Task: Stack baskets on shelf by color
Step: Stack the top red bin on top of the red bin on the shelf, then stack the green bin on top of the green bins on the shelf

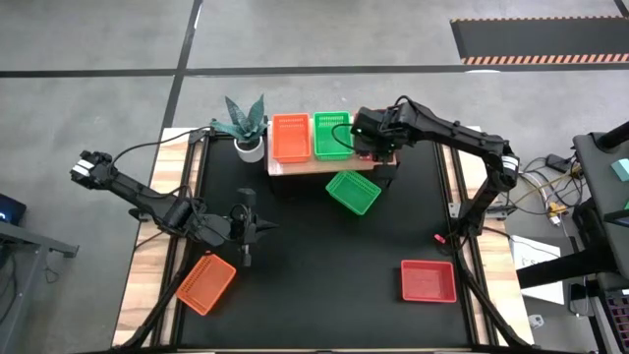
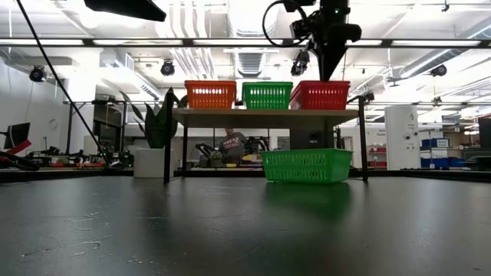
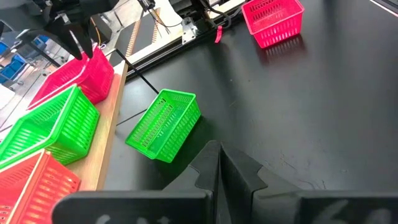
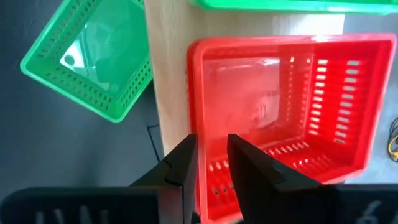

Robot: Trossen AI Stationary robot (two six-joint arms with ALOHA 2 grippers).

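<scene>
Counting six rectangular mesh plastic baskets: two orange (image 1: 290, 137), two green (image 1: 353, 192), two red (image 1: 428, 281). Right gripper (image 4: 210, 158) fingers narrowly parted astride a red rim on the shelf (image 1: 324, 167); left gripper (image 3: 219, 163) fingers closed, empty.

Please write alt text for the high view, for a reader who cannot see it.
Right gripper hovers above the light-wood shelf, which holds an orange plastic mesh basket and a green one. Loose green, red and orange baskets lie on the black table.
</scene>
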